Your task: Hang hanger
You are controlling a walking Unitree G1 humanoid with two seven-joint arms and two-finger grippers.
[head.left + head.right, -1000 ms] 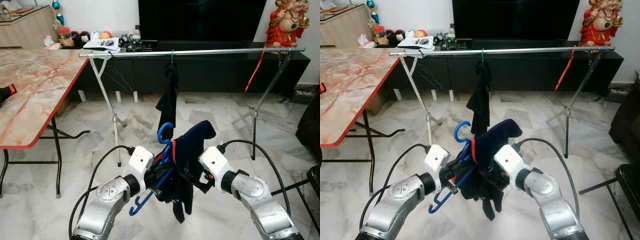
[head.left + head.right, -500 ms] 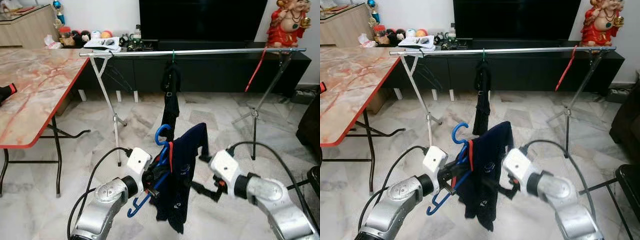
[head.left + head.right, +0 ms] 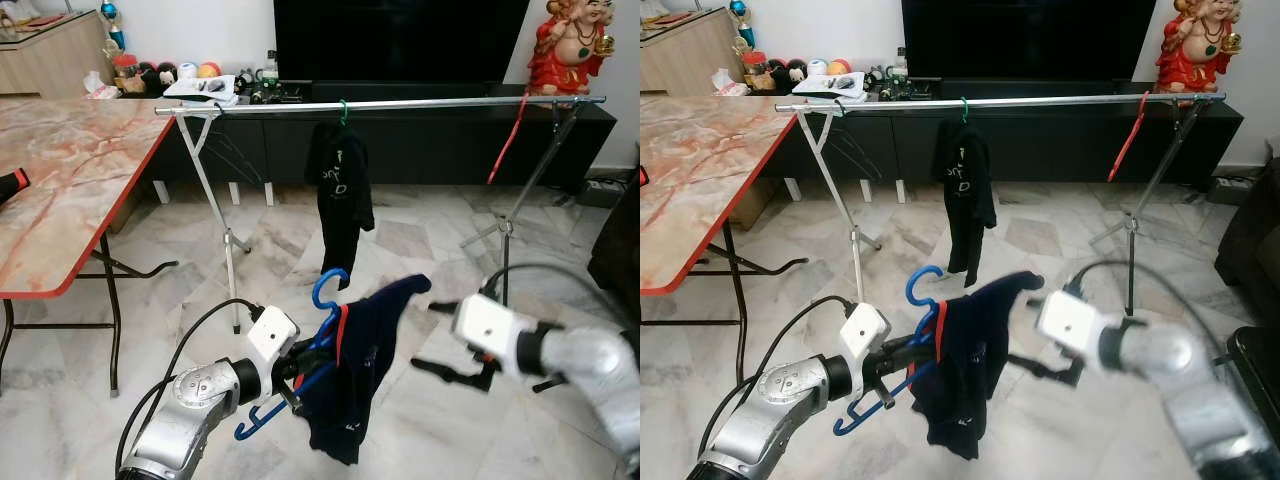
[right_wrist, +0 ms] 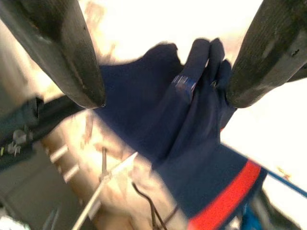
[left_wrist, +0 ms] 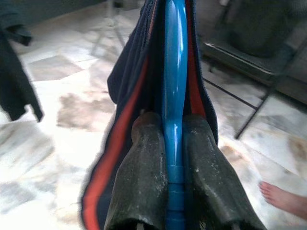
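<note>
Left eye view: the left gripper (image 3: 300,372) clasps the blue hanger (image 3: 322,320), near and low, with a navy garment (image 3: 355,375) draped on it. The right gripper (image 3: 445,340), blurred, hangs spread just right of the garment, apart from it. Far behind, a metal rail (image 3: 420,103) carries a black shirt (image 3: 340,190).

Left wrist view: both fingers (image 5: 144,177) pinch the hanger's blue bar.

Right wrist view: the fingers (image 4: 67,52) stand wide, the garment between and beyond them.
</note>
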